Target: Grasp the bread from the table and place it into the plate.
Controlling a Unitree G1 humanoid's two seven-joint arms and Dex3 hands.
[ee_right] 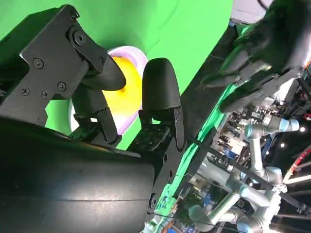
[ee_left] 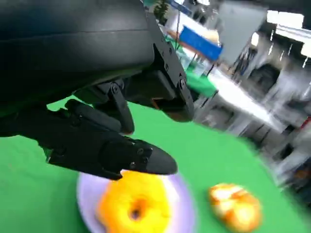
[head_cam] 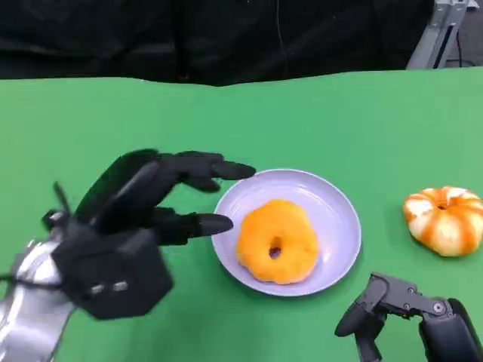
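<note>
Nearest us, the right hand (head_cam: 411, 313) sits low at the counter's near edge, fingers curled loosely over nothing, well apart from the plate (head_cam: 332, 204). We judge it idle, though a careless lift could clip the plate's near rim and shove it.

Next out, the left hand (head_cam: 147, 207) hovers beside the plate's left rim, fingers (head_cam: 204, 225) spread and reaching toward it, holding nothing. The ring-shaped bread (head_cam: 277, 240) already lies in the plate, slightly toward the near left side (so the placing looks done to us). The main risk we see is the pull-back: those fingertips sit well above the rim, but a low retreat could catch the edge, tip the plate, or drag the bread out.

Farther right, a small orange-and-white pumpkin (head_cam: 445, 220) rests on the green counter (head_cam: 339, 113), clear of both hands.
</note>
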